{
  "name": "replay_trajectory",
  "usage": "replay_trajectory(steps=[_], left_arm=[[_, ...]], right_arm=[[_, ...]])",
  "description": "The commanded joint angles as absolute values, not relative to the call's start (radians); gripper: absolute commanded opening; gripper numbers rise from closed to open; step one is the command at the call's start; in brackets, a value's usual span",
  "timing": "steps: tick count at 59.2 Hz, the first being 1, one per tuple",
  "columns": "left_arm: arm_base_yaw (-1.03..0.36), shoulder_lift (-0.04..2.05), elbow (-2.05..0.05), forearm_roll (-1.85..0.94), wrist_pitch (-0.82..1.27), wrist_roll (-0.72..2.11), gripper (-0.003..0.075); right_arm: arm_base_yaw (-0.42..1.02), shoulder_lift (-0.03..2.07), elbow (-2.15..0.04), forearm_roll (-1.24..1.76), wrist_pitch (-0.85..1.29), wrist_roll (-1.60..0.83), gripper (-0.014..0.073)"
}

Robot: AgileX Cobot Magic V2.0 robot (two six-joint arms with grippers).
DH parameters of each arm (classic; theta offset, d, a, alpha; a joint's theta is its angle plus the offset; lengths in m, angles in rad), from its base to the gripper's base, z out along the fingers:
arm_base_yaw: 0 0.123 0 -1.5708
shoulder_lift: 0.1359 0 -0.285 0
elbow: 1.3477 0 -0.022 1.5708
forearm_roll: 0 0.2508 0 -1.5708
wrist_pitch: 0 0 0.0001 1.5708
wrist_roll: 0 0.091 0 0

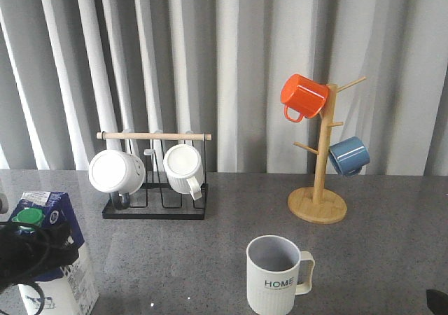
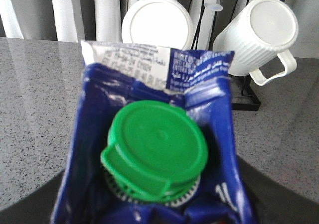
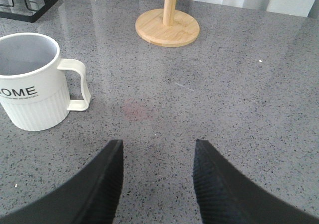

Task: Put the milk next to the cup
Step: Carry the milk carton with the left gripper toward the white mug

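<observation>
My left gripper point(image 1: 31, 259) is at the upper part of the milk point(image 1: 59, 259); whether its fingers pinch the carton, I cannot tell, as their tips are hidden in the left wrist view behind the top of the carton with its green cap point(image 2: 155, 154). The milk stands upright, well to the left of the cup point(image 1: 276, 276). My right gripper point(image 3: 157, 184) is spread, empty, high over the grey table point(image 3: 249, 84) just right of the cup, handle toward it. Behind the cup: a wooden mug tree point(image 1: 318, 189) with 2 mugs, and a black rack point(image 1: 154, 206) with 2 white mugs.
</observation>
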State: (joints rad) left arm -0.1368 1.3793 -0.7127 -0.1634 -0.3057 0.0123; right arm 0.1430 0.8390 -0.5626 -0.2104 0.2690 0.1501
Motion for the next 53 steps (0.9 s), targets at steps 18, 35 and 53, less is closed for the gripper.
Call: replay_trajectory(steps=[18, 35, 53], left_arm=[[-0.225, 1.333, -0.75, -0.246, -0.385, 0.069, 0.0367], [-0.351, 1.372, -0.79, -0.32, -0.388, 0.172, 0.0379], [-0.458, 1.47, -0.883, -0.436, -0.423, 0.271, 0.0406]], right_arm=[[0.135, 0.829, -0.591, -0.225, 0.205, 0.143, 0.0328], [0.135, 0.829, -0.591, -0.225, 0.205, 0.143, 0.0328], [0.135, 0.829, -0.591, -0.225, 0.205, 0.143, 0.0328]])
